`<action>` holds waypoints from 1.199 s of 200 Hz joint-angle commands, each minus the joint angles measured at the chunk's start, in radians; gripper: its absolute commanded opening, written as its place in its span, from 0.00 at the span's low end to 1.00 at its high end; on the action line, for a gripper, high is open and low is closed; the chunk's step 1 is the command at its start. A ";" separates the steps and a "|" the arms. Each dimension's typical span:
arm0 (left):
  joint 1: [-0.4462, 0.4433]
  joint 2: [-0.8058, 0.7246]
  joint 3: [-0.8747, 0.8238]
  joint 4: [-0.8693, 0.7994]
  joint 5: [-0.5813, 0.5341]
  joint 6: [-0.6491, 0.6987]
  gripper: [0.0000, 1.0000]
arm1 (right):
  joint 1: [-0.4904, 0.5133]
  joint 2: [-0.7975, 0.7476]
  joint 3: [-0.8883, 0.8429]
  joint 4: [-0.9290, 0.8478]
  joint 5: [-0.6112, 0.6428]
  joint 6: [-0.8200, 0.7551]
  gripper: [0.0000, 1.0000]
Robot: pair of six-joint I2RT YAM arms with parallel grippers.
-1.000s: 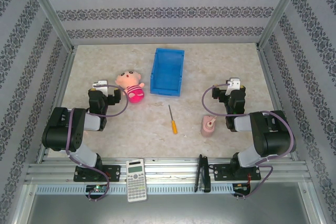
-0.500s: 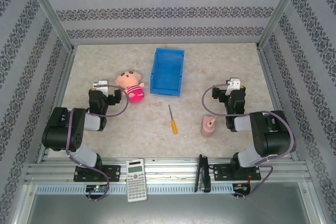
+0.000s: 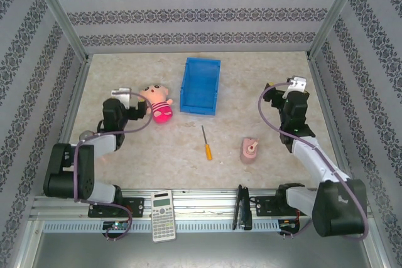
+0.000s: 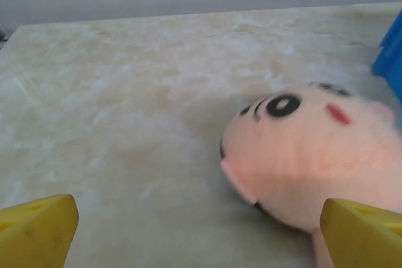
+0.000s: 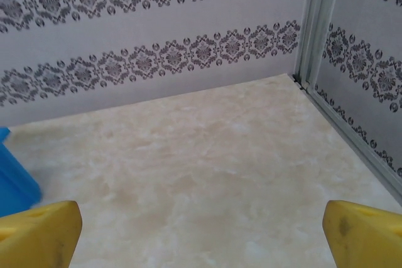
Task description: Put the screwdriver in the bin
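From above, the screwdriver (image 3: pixel 206 143) lies flat near the middle of the table (image 3: pixel 169 155), orange handle toward the arms and thin shaft pointing back toward the blue bin (image 3: pixel 186 89), which sits apart from it, further back. The left hand (image 3: pixel 124 96) hangs well off to the screwdriver's left, just beside a pink doll (image 3: pixel 157 101). The right hand (image 3: pixel 295 86) is well off to its right and further back, and a small pink object (image 3: pixel 249 150) lies on the table between the two (nearer the tool). Neither hand touches the screwdriver. Through the left wrist camera, its yellow fingers (image 4: pixel 34 230) are spread wide and released, the doll's face just ahead to the right, with a blue sliver of the bin at the right edge. The right wrist camera shows its fingers (image 5: pixel 364 230) equally spread over bare marble, grasping nothing, with a corner of the bin at the left edge.
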State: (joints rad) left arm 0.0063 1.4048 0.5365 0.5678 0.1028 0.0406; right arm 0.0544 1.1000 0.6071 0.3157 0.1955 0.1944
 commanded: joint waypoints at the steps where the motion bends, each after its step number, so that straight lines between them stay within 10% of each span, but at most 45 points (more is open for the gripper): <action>1: -0.007 -0.072 0.133 -0.413 0.084 0.079 0.99 | 0.026 -0.052 0.068 -0.309 0.018 0.118 0.98; 74: -0.008 -0.169 0.493 -1.090 0.093 0.178 0.99 | 0.364 -0.102 0.310 -0.820 0.025 0.162 0.97; 240: -0.070 -0.085 0.775 -1.358 0.248 0.154 0.99 | 0.819 0.332 0.390 -0.964 -0.261 0.355 0.80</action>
State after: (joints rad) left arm -0.0402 1.3254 1.2556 -0.7166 0.3134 0.1978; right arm 0.8391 1.3899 1.0283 -0.6930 -0.0399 0.4770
